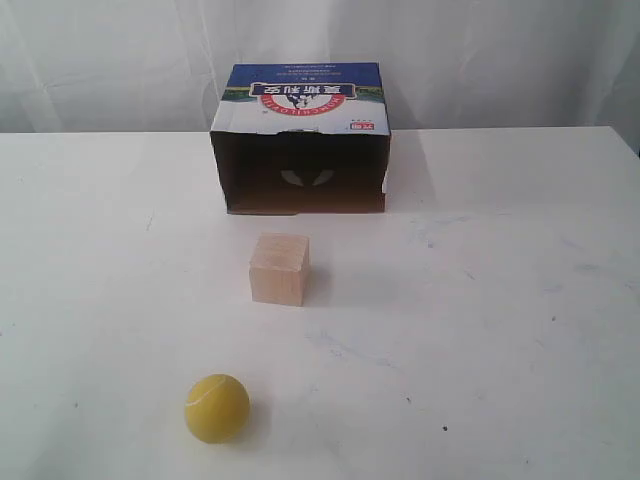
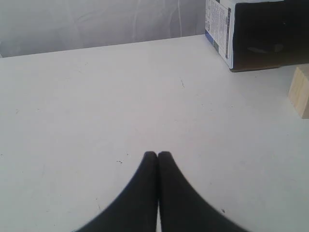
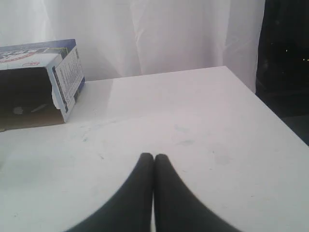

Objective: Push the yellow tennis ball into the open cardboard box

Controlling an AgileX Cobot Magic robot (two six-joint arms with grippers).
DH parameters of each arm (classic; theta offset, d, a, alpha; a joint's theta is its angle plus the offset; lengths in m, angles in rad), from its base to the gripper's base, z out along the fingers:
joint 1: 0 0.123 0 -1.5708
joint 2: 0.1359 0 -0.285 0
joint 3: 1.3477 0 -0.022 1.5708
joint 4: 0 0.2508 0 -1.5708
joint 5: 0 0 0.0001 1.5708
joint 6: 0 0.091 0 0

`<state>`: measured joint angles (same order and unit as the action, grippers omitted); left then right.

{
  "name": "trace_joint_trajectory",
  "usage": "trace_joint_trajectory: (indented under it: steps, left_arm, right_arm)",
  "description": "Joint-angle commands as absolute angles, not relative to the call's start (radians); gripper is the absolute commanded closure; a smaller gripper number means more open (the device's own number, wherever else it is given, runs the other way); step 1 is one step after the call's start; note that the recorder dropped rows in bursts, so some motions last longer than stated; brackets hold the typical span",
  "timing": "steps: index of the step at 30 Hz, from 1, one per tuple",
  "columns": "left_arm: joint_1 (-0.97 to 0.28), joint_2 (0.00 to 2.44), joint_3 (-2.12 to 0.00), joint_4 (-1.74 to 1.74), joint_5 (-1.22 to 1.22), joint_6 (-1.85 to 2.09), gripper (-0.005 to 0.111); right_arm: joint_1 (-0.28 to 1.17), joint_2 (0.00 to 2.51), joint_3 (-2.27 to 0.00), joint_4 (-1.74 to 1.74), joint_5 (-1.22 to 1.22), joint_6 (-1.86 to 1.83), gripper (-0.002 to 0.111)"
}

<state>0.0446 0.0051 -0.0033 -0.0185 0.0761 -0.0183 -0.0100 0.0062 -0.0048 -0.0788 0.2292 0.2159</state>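
Note:
The yellow tennis ball [image 1: 216, 408] rests near the front of the white table, left of centre. The open cardboard box [image 1: 300, 140] lies at the back middle, its dark opening facing the front, its blue, white and red panel on top. The box also shows in the left wrist view [image 2: 256, 34] and in the right wrist view [image 3: 38, 82]. My left gripper [image 2: 157, 154] is shut with nothing in it, over bare table. My right gripper [image 3: 154, 156] is likewise shut and empty. Neither gripper shows in the exterior view. Neither wrist view shows the ball.
A pale wooden cube [image 1: 279, 268] stands between the ball and the box, directly in front of the opening; its edge shows in the left wrist view [image 2: 300, 96]. The table's right edge [image 3: 270, 116] drops to a dark area. White curtain hangs behind.

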Motion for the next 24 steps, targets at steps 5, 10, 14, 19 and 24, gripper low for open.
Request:
trace_joint_trajectory:
  steps: [5, 10, 14, 19, 24]
  left_arm:
    - [0.035, 0.000, 0.000, -0.024, 0.078, -0.019, 0.107]
    - [0.035, 0.000, 0.000, -0.024, 0.078, -0.019, 0.107]
    - [0.035, 0.000, 0.000, -0.024, 0.078, -0.019, 0.107]
    - [0.035, 0.000, 0.000, -0.024, 0.078, -0.019, 0.107]
    - [0.035, 0.000, 0.000, -0.024, 0.078, -0.019, 0.107]
  right_arm:
    - [-0.014, 0.000, 0.000, -0.082, 0.221, 0.221, 0.108]
    - [-0.004, 0.000, 0.000, -0.082, 0.291, 0.221, 0.108]
    - [0.029, 0.000, 0.000, -0.080, 0.304, 0.221, 0.108]
    - [0.038, 0.000, -0.073, -0.080, 0.062, 0.221, 0.108]
    - [0.040, 0.000, -0.225, -0.085, 0.160, 0.239, 0.108]
